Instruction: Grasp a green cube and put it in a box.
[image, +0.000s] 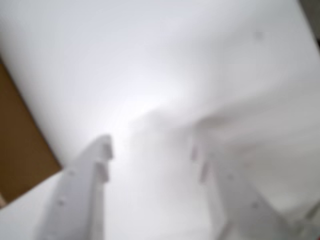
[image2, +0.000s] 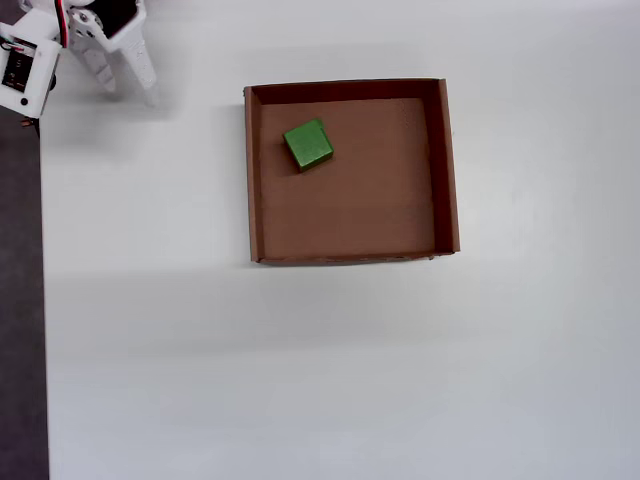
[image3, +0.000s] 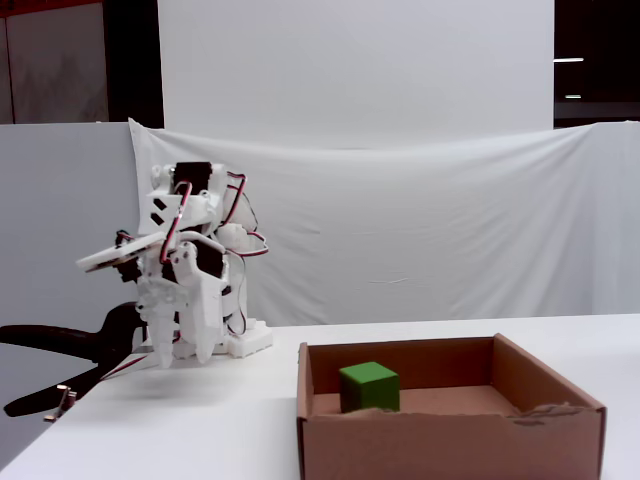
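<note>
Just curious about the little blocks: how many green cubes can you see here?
1. The green cube lies inside the box, near its upper-left corner in the overhead view. None seems hidden.

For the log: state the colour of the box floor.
Plain brown cardboard. The box floor shows best in the overhead view, bare apart from the green cube.

Your wrist view is very blurry. The two white fingers (image: 85, 195) look soft and smeared, and a bright white glow fills the middle of the picture, maybe glare off the table (image: 165, 60). Your overhead view is sharp and bright, with even light. The box (image2: 447, 170) walls cast thin dark shadows inside, and a faint grey band lies on the table below it. Your fixed view is clear too, but dimmer, with dark corners at the top.
</note>
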